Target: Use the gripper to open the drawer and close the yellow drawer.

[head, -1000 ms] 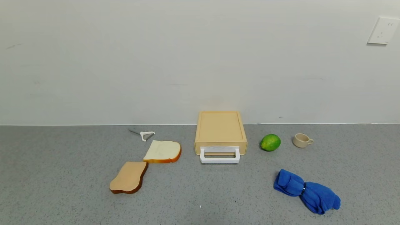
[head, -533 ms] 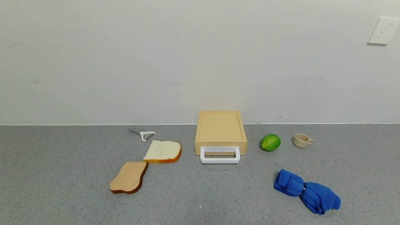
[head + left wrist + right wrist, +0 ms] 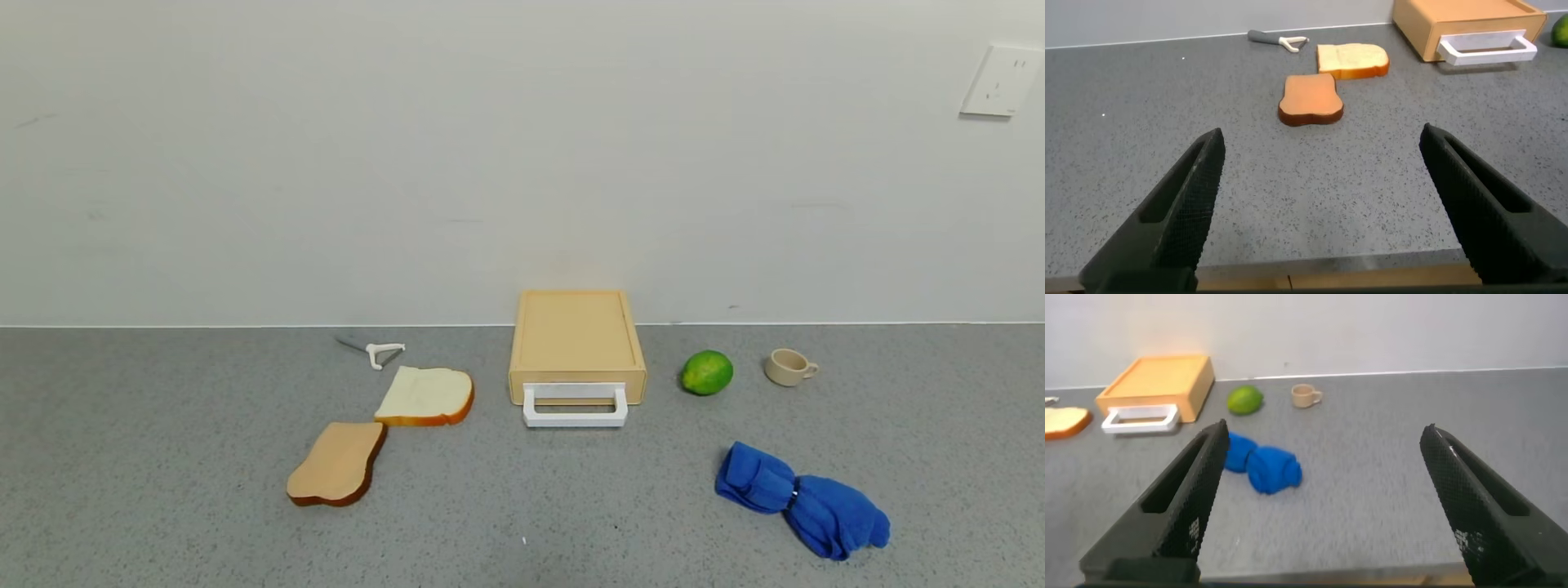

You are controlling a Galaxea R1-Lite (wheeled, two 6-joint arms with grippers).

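Note:
The pale yellow-tan drawer box (image 3: 577, 339) sits at the back of the grey counter against the wall, its tray pushed in and its white loop handle (image 3: 575, 406) facing forward. It also shows in the left wrist view (image 3: 1466, 24) and the right wrist view (image 3: 1158, 385). Neither arm shows in the head view. My left gripper (image 3: 1323, 143) is open and empty above the counter's front edge, far from the drawer. My right gripper (image 3: 1324, 437) is open and empty, also at the front edge.
Two bread slices (image 3: 424, 396) (image 3: 336, 463) and a white peeler (image 3: 375, 352) lie left of the drawer. A lime (image 3: 706, 371) and a small beige cup (image 3: 789, 367) stand to its right. A crumpled blue cloth (image 3: 802, 500) lies front right.

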